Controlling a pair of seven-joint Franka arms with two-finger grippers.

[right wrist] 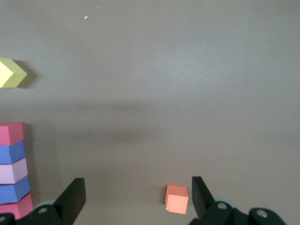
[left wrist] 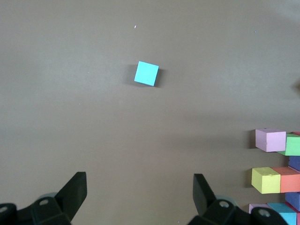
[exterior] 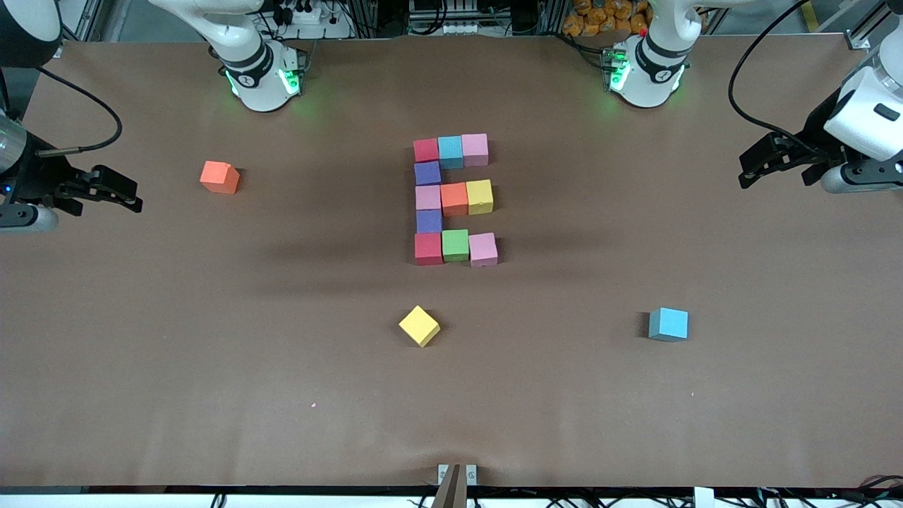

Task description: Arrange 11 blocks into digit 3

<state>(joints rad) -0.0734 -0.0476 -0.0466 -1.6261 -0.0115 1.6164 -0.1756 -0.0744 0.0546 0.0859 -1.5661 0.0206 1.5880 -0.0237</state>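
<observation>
Both hands, left [exterior: 749,171] and right [exterior: 125,195], hang wide and empty over the tabletop's two ends, we judge because the digit 3 [exterior: 455,200] at the tabletop's middle looks complete, eleven blocks, with three spares loose around it.

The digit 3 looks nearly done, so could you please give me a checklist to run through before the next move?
1. Digit 3 has eleven blocks: ok.
2. Bars aligned: not ok, lowest pink block sits slightly skewed.
3. Left end effector open, empty: ok.
4. Right end effector open, empty: ok.
5. Spare orange block, yellow block and teal-blue block apart from figure: ok.
</observation>
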